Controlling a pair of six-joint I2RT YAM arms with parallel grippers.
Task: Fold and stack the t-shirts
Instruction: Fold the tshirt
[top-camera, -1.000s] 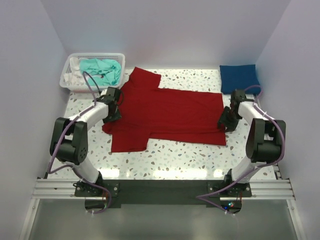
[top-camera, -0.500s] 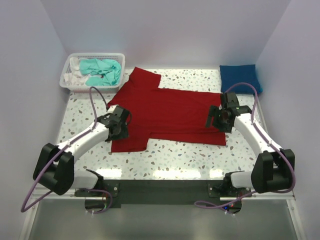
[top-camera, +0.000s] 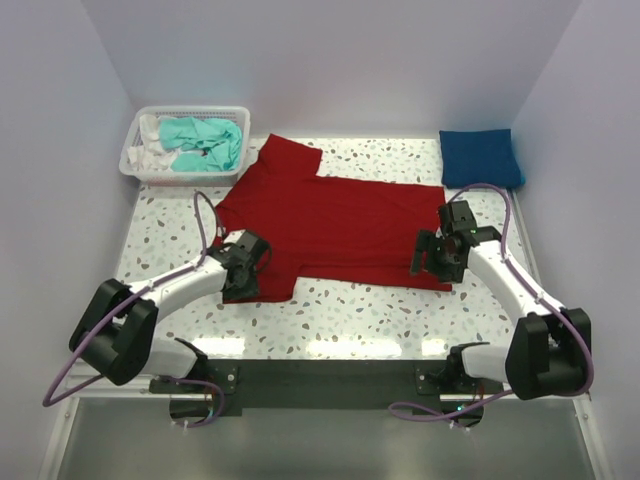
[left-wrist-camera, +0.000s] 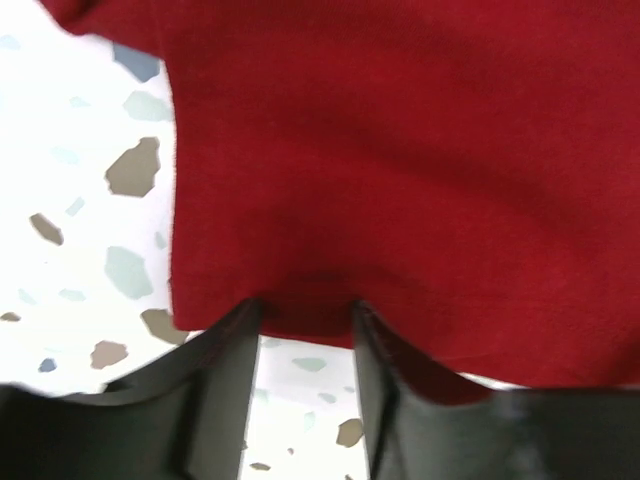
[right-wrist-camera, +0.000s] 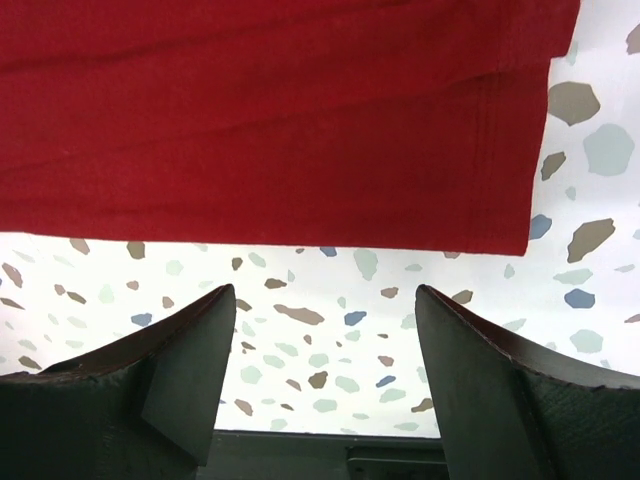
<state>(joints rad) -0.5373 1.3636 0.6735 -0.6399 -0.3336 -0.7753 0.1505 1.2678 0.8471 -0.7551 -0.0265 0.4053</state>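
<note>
Left end effector (left-wrist-camera: 305, 335): jaws half apart, tips at hem of near sleeve of red t-shirt (top-camera: 340, 225), cloth edge lying across gap, no firm pinch seen. Right end effector (right-wrist-camera: 325, 340): jaws wide, holding nothing, over bare counter (top-camera: 350, 310) just short of shirt's near right corner. Red t-shirt spread flat mid-counter. Blue t-shirt (top-camera: 480, 157) folded at far right corner. Teal t-shirt (top-camera: 205, 142) bunched in white basket (top-camera: 133, 166), far left corner.
</note>
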